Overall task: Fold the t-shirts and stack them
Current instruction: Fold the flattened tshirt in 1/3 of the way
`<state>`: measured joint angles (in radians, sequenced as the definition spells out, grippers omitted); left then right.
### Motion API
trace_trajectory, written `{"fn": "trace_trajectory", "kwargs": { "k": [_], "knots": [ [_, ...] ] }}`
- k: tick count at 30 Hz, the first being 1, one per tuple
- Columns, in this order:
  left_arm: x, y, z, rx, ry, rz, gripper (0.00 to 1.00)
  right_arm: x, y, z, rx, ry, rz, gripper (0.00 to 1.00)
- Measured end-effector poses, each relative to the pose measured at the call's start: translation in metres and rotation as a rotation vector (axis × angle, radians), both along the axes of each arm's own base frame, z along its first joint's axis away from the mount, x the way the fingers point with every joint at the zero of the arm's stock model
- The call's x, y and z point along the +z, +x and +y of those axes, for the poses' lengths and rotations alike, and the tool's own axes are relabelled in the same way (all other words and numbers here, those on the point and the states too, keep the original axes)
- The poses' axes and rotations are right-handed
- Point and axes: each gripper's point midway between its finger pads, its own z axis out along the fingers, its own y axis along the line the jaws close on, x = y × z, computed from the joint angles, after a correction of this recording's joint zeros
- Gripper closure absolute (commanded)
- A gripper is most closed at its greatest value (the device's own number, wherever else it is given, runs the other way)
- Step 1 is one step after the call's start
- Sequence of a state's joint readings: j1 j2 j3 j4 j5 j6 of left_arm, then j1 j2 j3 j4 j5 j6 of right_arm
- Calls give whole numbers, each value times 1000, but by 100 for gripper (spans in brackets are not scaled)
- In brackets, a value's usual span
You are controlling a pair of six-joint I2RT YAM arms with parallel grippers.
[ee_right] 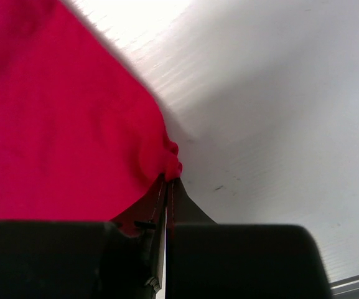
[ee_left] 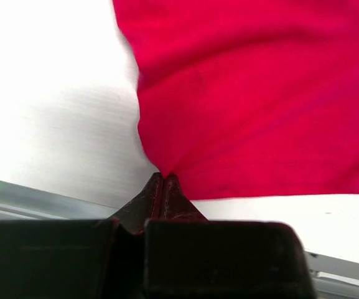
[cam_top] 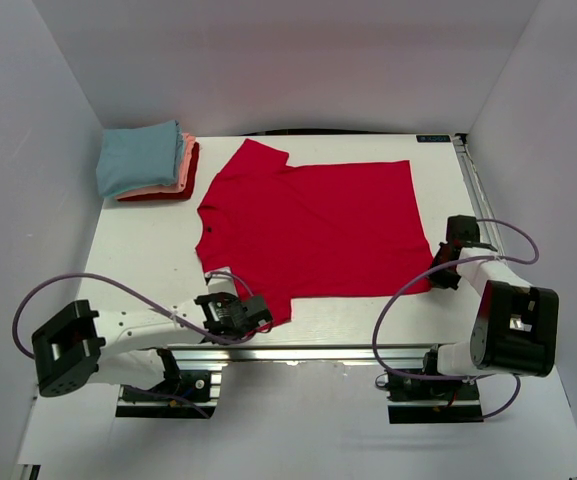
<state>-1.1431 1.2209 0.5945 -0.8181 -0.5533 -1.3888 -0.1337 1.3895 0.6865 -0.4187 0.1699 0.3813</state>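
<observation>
Pinched shut on near edge of red t-shirt [cam_top: 313, 225] at both ends – L gripper [ee_left: 162, 179] on what looks like the sleeve tip, R gripper [ee_right: 169, 180] on the hem corner – w/ cloth spread flat on counter [cam_top: 133, 255], long axis L-R, folded stack [cam_top: 148, 162] far-L, nearer L arm.

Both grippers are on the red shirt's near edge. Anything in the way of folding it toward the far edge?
Nothing visible. The red shirt lies flat and bare; the folded stack sits off its far-left side.
</observation>
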Motion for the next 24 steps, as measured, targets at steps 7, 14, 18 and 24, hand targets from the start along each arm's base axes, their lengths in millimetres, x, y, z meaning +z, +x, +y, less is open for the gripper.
{"fn": "trace_trajectory", "kwargs": {
  "k": [7, 14, 18, 24],
  "knots": [
    [58, 30, -8, 12, -19, -165, 100, 7, 5, 11, 35, 24, -4, 100],
    [98, 55, -8, 25, 28, -273, 100, 11, 3, 13, 44, 39, 8, 100],
    [103, 72, 10, 74, 86, -292, 100, 19, 11, 13, 45, 40, -9, 100],
    [109, 99, 49, 157, 177, -291, 100, 30, 25, 14, 50, 47, -33, 100]
  ]
}}
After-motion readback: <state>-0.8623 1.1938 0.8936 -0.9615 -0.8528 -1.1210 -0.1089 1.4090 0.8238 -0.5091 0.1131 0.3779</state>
